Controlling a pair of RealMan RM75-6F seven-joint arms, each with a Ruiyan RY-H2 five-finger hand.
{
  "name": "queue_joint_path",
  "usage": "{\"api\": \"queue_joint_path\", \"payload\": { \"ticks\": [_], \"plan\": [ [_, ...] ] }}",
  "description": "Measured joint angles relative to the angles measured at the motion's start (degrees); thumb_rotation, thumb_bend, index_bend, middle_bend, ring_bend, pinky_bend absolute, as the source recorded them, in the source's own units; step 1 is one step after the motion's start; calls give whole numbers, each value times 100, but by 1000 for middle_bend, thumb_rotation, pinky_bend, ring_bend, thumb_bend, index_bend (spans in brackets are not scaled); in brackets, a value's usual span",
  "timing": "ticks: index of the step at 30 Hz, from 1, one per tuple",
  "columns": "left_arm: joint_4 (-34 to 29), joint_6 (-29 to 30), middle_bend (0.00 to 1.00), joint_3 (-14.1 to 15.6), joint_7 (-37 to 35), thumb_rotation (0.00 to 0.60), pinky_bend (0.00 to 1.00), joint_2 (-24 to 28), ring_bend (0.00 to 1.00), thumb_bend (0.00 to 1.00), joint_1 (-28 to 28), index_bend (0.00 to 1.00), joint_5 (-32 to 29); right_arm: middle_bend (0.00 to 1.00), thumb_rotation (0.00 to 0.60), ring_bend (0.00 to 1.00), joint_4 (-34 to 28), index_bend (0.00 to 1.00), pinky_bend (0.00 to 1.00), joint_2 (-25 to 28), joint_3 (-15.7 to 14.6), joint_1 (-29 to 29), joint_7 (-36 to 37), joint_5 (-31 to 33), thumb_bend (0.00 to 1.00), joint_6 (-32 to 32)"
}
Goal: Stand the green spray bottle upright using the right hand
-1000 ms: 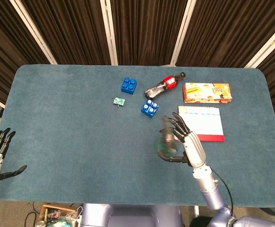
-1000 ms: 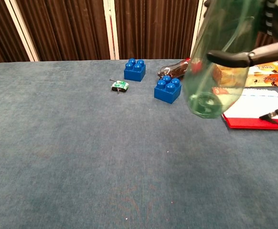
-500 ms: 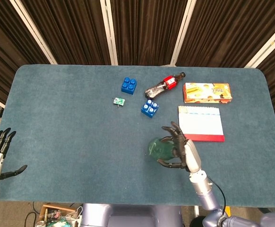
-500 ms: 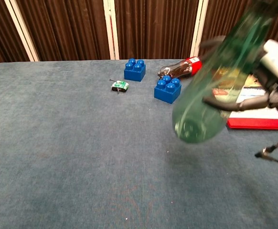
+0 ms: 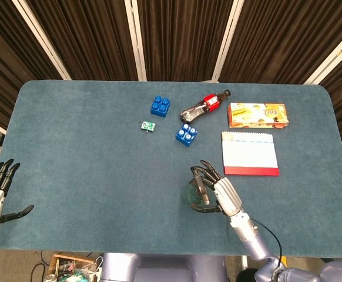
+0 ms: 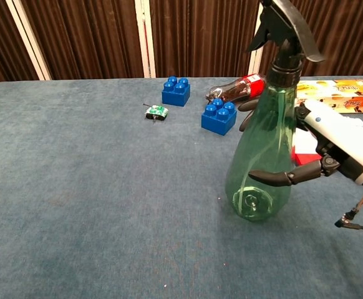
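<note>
A worktop covered in blue-grey felt-like cloth with rounded corners fills the scene. Behind the worktop hang dark brown pleated curtains, crossed by pale slanted frame bars. Light is even.

The right hand swung the green spray bottle from a steep tilt to nearly upright. It drew lower in the head view's frame, and the bottle's base came down toward the table.

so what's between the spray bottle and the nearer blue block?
Nothing: bare table between green spray bottle and blue block, clearest in chest view.
</note>
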Motion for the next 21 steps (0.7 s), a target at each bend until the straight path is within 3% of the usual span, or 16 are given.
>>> {"api": "queue_joint_path", "payload": {
  "ticks": [3, 5, 6, 8, 11, 12, 15, 21],
  "plan": [
    [1, -14, 0, 5, 10, 600, 39, -2, 0, 5, -5, 0, 3, 173, 600, 0, -134, 939, 220, 105, 19, 11, -76, 68, 592, -85],
    [-1, -26, 0, 12, 21, 600, 39, -5, 0, 5, -10, 0, 13, 139, 600, 0, -188, 830, 203, 156, 31, 16, -134, 121, 585, -150],
    [-3, -28, 0, 12, 24, 600, 39, -5, 0, 5, -11, 0, 13, 107, 600, 0, -211, 744, 192, 181, 31, 19, -158, 133, 569, -187],
    [-4, -29, 0, 11, 23, 600, 39, -5, 0, 5, -10, 0, 8, 21, 600, 0, -258, 442, 153, 250, 26, 29, -237, 155, 503, -259],
    [-6, -48, 0, 5, -5, 600, 39, 2, 0, 5, -13, 0, -19, 0, 600, 0, -344, 150, 114, 353, 12, 43, -296, 190, 445, -368],
    [-5, -55, 0, 0, -9, 600, 39, 5, 0, 5, -15, 0, -35, 0, 600, 0, -387, 101, 110, 388, 8, 47, -290, 208, 436, -407],
    [-6, -74, 0, -7, -17, 600, 39, 11, 0, 5, -18, 0, -55, 0, 600, 0, -541, 4, 91, 526, 3, 62, -308, 288, 404, -560],
    [-3, -69, 0, 0, -14, 600, 39, 9, 0, 4, -13, 0, -50, 0, 600, 0, -785, 0, 72, 741, -8, 73, -630, 397, 365, -757]
  ]
}}
